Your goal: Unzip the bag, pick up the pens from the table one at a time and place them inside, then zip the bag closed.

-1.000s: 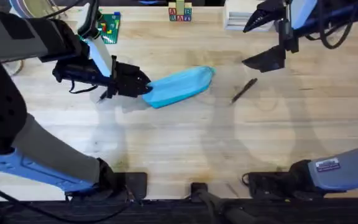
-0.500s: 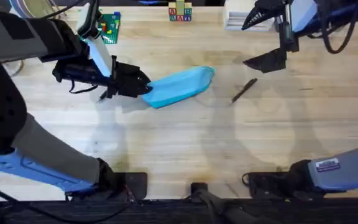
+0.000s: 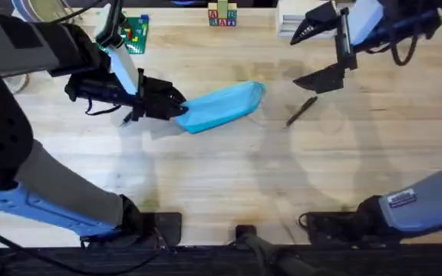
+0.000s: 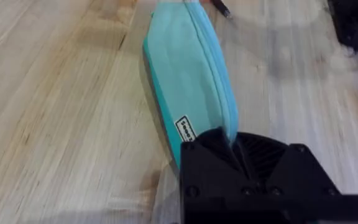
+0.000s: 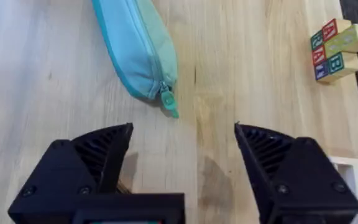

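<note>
My left gripper (image 3: pixel 176 107) is clamped on the near end of the bag (image 3: pixel 222 106), which lies zipped on the table (image 3: pixel 229 176). My right gripper (image 5: pixel 182 152) hangs above, jaws spread wide, and one pen (image 3: pixel 301 111) rests just beside the bag's far end.

Right end effector (image 3: pixel 317 55) now slightly farther left, lower.

I see the zipped light blue bag (image 3: pixel 222 106) lying slantwise mid-table (image 3: pixel 229 176), one black pen (image 3: pixel 301 111) near its right.
</note>
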`<state>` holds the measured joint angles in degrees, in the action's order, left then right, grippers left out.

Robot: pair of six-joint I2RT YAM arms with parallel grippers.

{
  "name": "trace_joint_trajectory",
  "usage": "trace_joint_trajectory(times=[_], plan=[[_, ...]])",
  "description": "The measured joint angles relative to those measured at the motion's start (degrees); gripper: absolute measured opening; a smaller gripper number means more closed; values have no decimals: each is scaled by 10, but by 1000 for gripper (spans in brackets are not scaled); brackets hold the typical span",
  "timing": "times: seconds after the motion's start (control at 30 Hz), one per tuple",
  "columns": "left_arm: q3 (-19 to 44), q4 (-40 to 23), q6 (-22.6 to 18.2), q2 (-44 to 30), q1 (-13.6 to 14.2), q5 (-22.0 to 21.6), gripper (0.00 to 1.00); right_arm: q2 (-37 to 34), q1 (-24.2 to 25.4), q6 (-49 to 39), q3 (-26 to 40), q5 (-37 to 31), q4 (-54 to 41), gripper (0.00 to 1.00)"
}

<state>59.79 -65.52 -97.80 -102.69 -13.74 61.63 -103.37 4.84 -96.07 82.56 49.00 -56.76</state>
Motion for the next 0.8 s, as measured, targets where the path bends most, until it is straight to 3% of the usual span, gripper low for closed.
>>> trace_joint_trajectory(times=[0.8], plan=[[0, 0, 0, 0, 0, 0, 42, -99, -14, 0, 0, 20, 31, 995]])
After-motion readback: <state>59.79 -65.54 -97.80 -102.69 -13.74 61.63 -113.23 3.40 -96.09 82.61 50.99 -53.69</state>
